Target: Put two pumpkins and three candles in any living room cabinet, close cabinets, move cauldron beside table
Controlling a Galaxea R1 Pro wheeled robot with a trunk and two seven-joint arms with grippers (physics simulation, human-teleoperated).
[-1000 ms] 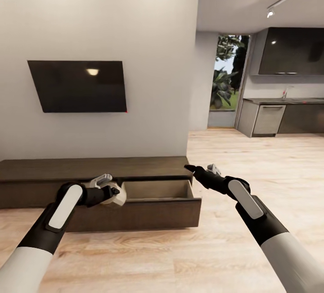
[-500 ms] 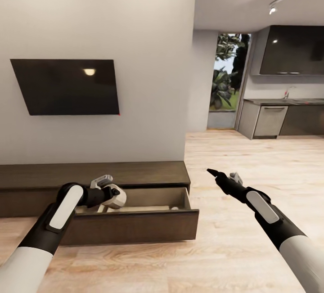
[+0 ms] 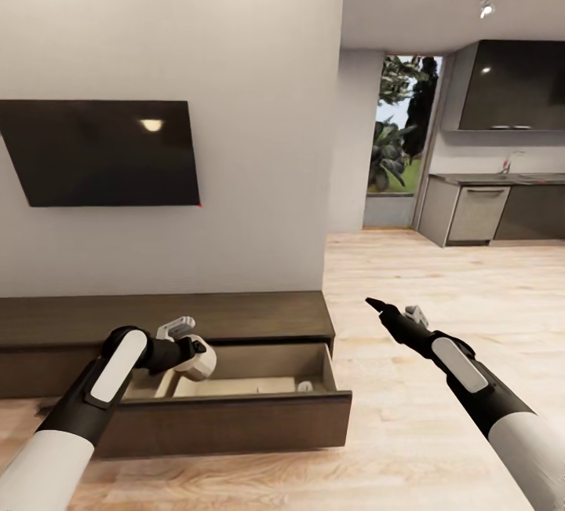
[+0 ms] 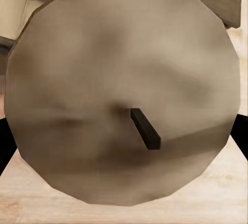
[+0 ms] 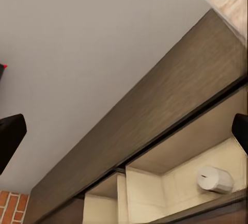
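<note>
Step in hand, by my read: stowing a candle in the cabinet [image 3: 196,315], whose right-hand drawer [image 3: 235,409] stands pulled open.

Left gripper [image 3: 195,354] hangs over the left part of that open drawer, just in front of the cabinet top. It carries a pale candle [image 4: 124,87]; the left wrist view has the candle's round face with the dark wick [image 4: 145,129] right up against the lens, black finger edges at both sides, so the jaws are closed around it.

Inside the drawer, toward its right end, another candle [image 5: 215,178] lies on its side on the light wood floor.

Right gripper [image 3: 375,307] hovers off the cabinet's right end, above the wood floor [image 3: 439,275], holding nothing. In its wrist view the fingertips [image 5: 10,139] sit wide apart, so jaws spread.

Next move, I judge: lower the left gripper into the drawer, release the candle clear of the other one, withdraw.
</note>
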